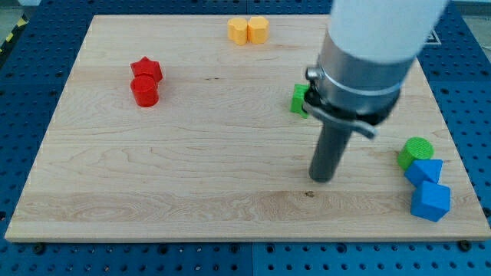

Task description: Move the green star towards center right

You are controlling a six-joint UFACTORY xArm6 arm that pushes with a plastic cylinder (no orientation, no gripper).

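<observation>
The green star [298, 100] lies right of the board's middle, mostly hidden behind the arm's grey body; only its left part shows. My tip [323, 179] rests on the board below the star and a little to its right, apart from it. No block touches the tip.
A red star [146, 70] and a red cylinder [143, 91] sit together at the upper left. Two yellow blocks [248, 31] sit at the top edge. A green cylinder [415, 152], a blue block [425, 170] and a blue cube [430, 201] cluster at the lower right.
</observation>
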